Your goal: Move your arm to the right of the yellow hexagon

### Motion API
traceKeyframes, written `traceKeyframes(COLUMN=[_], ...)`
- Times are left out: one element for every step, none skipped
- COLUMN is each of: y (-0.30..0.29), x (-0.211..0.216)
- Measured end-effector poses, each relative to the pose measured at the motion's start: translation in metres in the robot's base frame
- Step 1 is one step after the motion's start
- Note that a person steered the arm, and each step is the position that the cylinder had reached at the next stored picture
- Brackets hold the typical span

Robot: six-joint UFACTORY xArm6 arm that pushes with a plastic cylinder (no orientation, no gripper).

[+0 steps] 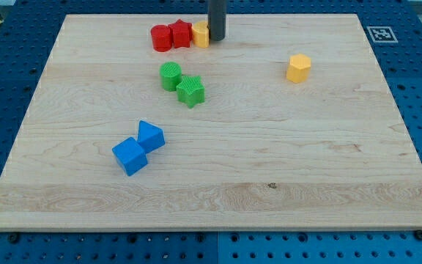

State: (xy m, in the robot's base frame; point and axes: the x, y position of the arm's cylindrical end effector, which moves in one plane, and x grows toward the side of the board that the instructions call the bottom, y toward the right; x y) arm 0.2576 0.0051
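The yellow hexagon (pixel 298 67) lies alone on the wooden board (pixel 306 161), at the upper right. My tip (pixel 216 38) is near the view's top centre, well to the left of the hexagon. It stands right against the right side of a small yellow block (pixel 200 34), whose shape I cannot make out. That block ends a row with a red star-like block (pixel 181 34) and a red cylinder (pixel 161 38).
A green cylinder (pixel 171 75) and a green star (pixel 191 91) sit touching left of centre. Two blue blocks, a cube (pixel 130 156) and a wedge-like one (pixel 151 136), sit touching at the lower left. A marker tag (pixel 380 33) is at the board's top right corner.
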Motion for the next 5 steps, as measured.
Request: traceKeyframes(y=[0.000, 0.042, 0.090, 0.091, 0.091], x=[0.000, 0.000, 0.002, 0.002, 0.002])
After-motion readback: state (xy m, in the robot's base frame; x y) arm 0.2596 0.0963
